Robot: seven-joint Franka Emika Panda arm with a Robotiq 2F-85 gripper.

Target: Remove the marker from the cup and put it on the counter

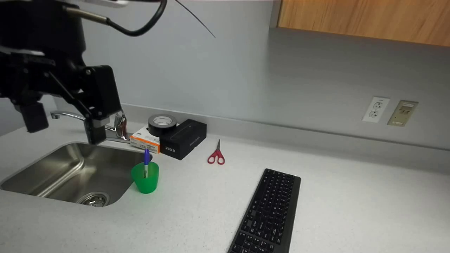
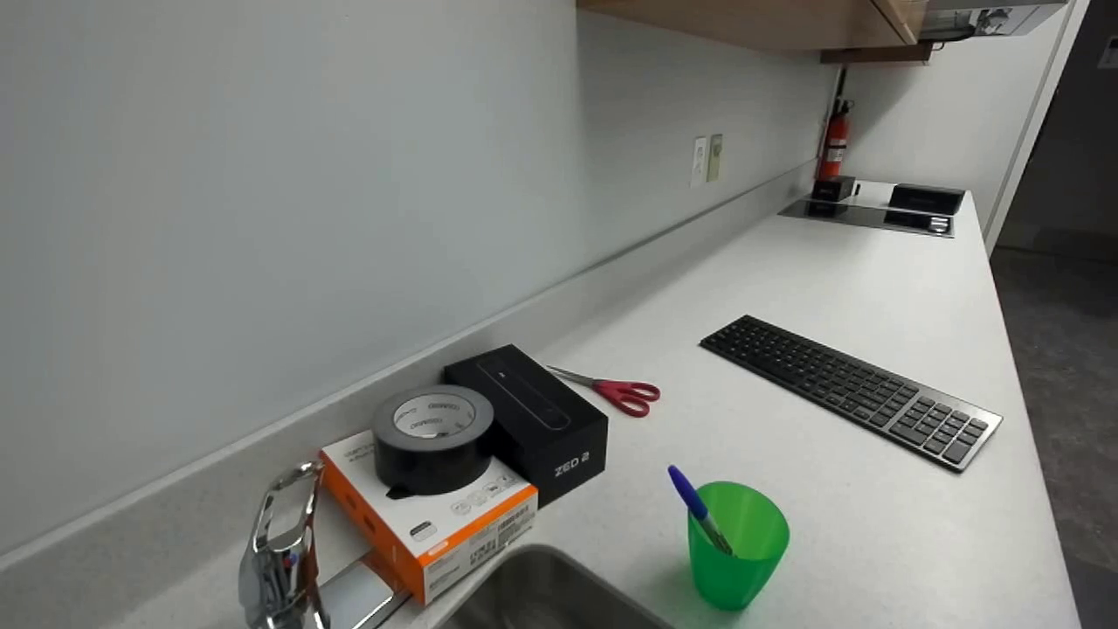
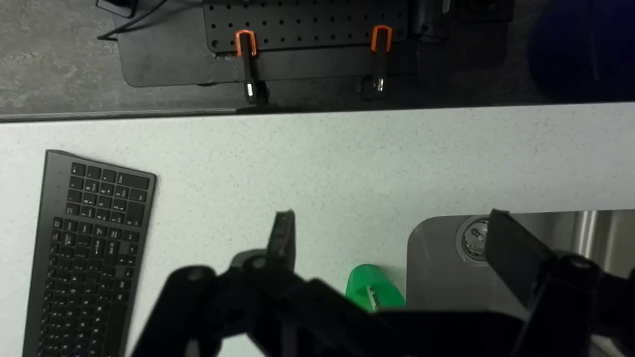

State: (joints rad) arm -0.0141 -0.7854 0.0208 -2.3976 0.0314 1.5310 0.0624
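The green cup [image 1: 150, 184] stands upright on the light grey counter [image 1: 193, 214], beside the sink's corner. The marker [image 1: 146, 158] stands in it, blue cap up, leaning against the rim. Both exterior views show the cup [image 2: 747, 572] and marker [image 2: 690, 496]. In the wrist view the cup [image 3: 363, 280] and the marker's white barrel [image 3: 373, 298] show partly; the gripper's body hides the rest. My gripper [image 1: 66, 128] is open and empty, raised above the counter. In the wrist view its fingers [image 3: 391, 217] are wide apart; the cup appears below the gap between them.
The steel sink [image 1: 70, 175] with a faucet [image 1: 121, 124] lies beside the cup. Behind are a white-orange box [image 2: 428, 542] with a tape roll [image 2: 434, 454], a black box [image 2: 533, 419] and red-handled scissors [image 2: 624, 393]. A keyboard [image 2: 847, 384] lies farther along. A wooden cabinet [image 1: 365, 19] hangs above.
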